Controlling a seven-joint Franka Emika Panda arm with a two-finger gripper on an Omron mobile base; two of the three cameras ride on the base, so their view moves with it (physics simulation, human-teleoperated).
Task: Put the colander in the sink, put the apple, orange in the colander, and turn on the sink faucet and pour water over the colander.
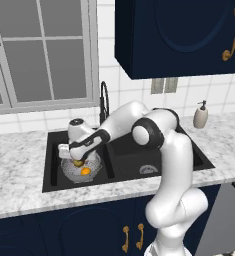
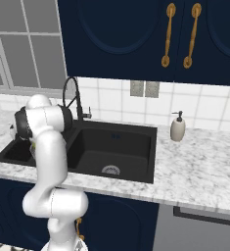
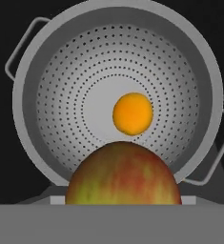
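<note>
Gripping the apple [image 3: 123, 174], our gripper [image 1: 79, 161] hangs over the colander [image 3: 61, 95], jaws spread wide around the fruit. We judge the apple, streaky red and yellow-green, not yet released. Below it the orange [image 3: 132, 113] already lies at the bottom of the silver, perforated bowl, which sits in the left basin of the black sink [image 1: 51, 165]. Beyond, the sink faucet [image 1: 104, 97] runs no water we can see.

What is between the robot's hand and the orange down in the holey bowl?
The apple, held in the gripper, hangs above the orange in the colander; the hand view shows bare colander floor between the two fruits.
</note>
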